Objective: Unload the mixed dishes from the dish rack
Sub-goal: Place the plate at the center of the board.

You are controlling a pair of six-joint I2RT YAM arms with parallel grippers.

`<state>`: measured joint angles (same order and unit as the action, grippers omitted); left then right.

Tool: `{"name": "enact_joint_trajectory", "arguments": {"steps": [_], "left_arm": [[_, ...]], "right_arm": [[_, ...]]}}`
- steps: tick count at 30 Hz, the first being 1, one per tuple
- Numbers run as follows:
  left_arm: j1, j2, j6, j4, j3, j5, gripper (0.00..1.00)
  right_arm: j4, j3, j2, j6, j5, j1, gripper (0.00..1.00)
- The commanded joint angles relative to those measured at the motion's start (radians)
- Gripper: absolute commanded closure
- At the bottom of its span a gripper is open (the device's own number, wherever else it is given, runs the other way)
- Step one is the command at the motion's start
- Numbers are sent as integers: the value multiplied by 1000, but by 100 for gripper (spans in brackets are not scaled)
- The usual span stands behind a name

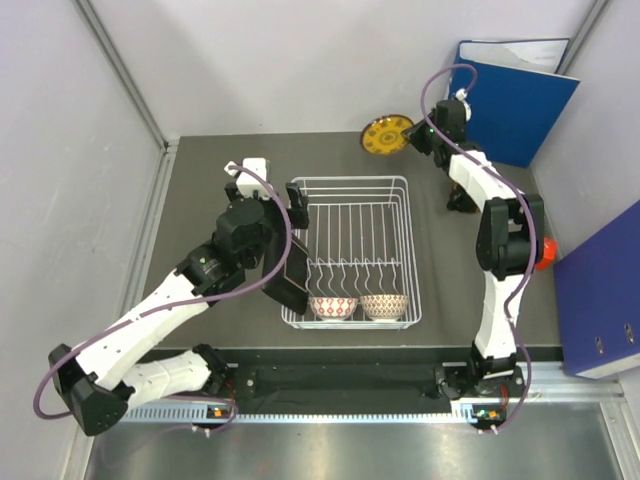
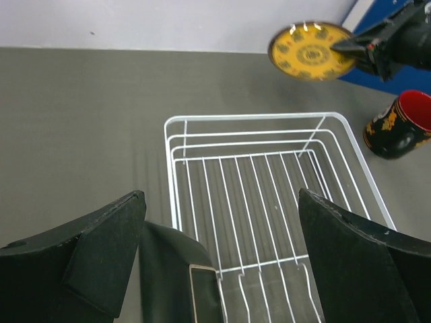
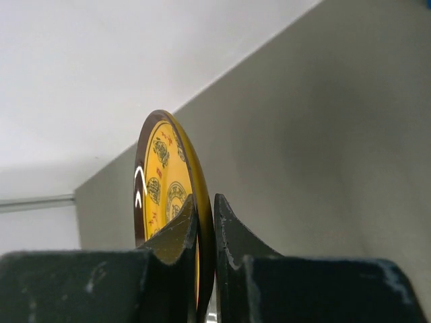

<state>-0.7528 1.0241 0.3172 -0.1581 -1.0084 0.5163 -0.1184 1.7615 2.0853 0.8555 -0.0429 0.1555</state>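
The white wire dish rack (image 1: pixel 400 215) stands mid-table and also shows in the left wrist view (image 2: pixel 176 168). Two patterned bowls (image 1: pixel 333 306) (image 1: pixel 384 305) sit at its near end. The black square plate (image 1: pixel 290 277) stands tilted at the rack's near left corner, just below my left gripper (image 1: pixel 290 235). That gripper (image 2: pixel 221 195) is wide open with the plate (image 2: pixel 178 276) low between its fingers, untouched. My right gripper (image 1: pixel 418 135) is shut on the yellow plate (image 1: pixel 387 135) by its rim (image 3: pixel 161 175), held at a tilt at the far side. The red mug (image 2: pixel 401 124) stands right of the rack.
A blue binder (image 1: pixel 510 95) stands at the far right behind the right arm, and another (image 1: pixel 600 300) stands along the right edge. A small red cube (image 1: pixel 545 252) lies by the right arm. Grey walls close in on the left and the far side.
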Motion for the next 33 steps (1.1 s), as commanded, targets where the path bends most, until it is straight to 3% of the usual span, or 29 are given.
{"name": "enact_joint_trajectory", "arguments": {"steps": [1, 23, 28, 33], "left_arm": [[6, 14, 46, 80, 11, -58, 1], [12, 114, 80, 46, -16, -99, 1], [12, 116, 92, 40, -10, -105, 1], [13, 114, 99, 35, -7, -114, 1]], "right_arm": [[182, 78, 48, 91, -81, -11, 100], [-99, 182, 239, -9, -58, 7, 100], [-141, 176, 240, -26, -52, 7, 77], [-159, 165, 233, -42, -52, 10, 59]]}}
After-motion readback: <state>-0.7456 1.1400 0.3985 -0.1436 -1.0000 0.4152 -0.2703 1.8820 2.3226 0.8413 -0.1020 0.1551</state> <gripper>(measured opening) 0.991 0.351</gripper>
